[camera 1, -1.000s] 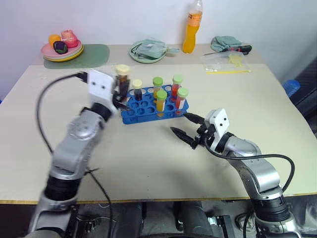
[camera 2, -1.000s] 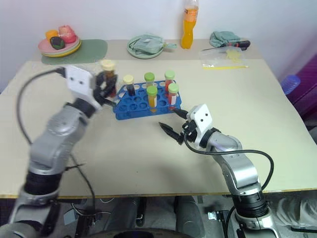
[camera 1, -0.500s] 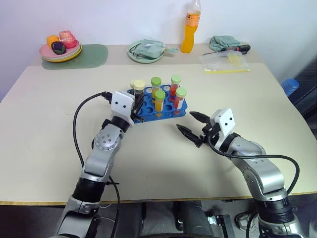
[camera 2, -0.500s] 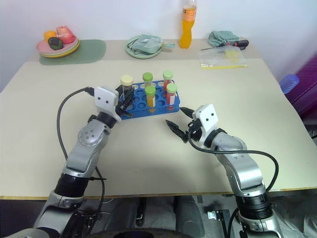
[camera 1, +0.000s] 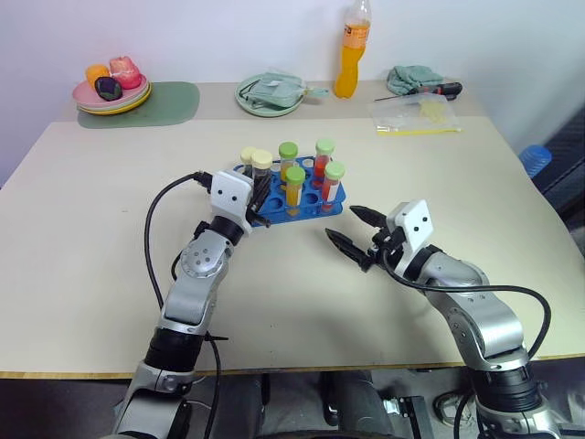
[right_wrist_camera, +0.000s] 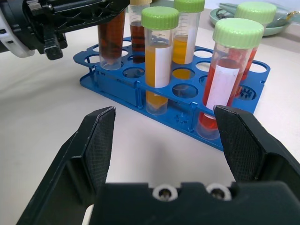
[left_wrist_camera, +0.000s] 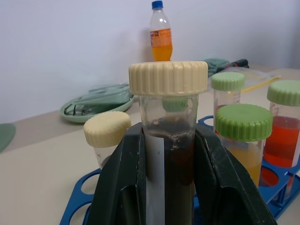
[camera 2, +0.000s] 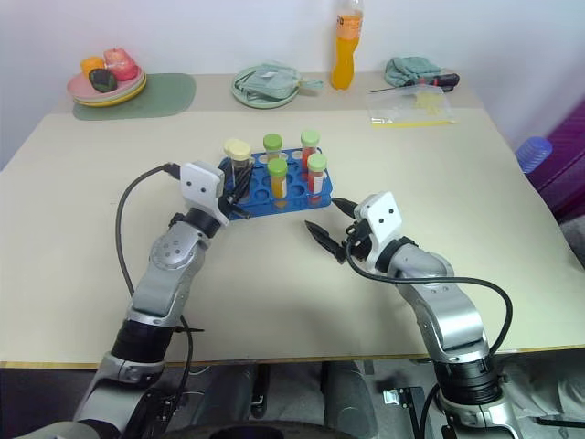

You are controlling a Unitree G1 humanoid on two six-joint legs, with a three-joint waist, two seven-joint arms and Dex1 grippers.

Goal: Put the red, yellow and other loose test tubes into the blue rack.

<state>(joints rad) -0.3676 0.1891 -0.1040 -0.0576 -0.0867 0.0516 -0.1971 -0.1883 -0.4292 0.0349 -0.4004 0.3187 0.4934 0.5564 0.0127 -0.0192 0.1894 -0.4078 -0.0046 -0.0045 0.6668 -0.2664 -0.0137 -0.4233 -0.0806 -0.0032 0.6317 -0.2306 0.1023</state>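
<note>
Left eye view: The blue rack (camera 1: 294,192) stands on the table (camera 1: 91,229), near its middle. Five capped tubes stand in it. The left gripper (camera 1: 257,195) is at the rack's left end, clamped on a dark tube (camera 1: 262,176) with a cream cap, held upright at the rack's edge. A second cream-capped tube (camera 1: 248,157) stands just behind it. The right gripper (camera 1: 351,232) is just right of the rack, clear of it, fingers spread and holding nothing. At the table's far edge: a plate (camera 1: 114,99) of toy food, a green dish (camera 1: 271,94), an orange bottle (camera 1: 353,53), a bag (camera 1: 416,116).

Right eye view: Same layout. No loose tubes lie on the table.

Left wrist view: Two black fingers (left_wrist_camera: 123,187) close on the dark tube from both sides, below its cream cap. Its contents are dark brown, with a white label strip down the side. A yellow tube (left_wrist_camera: 241,140) and a red tube (left_wrist_camera: 283,122), both green-capped, stand in the rack beyond. Whether the held tube's base is seated in a hole cannot be told here.

Right wrist view: The right fingers (right_wrist_camera: 96,150) stand wide apart, with bare table between them. The rack lies ahead with yellow and red tubes in its near row. The held tube's lower end sits at a hole at the rack's far corner; whether it bottoms out cannot be told.
</note>
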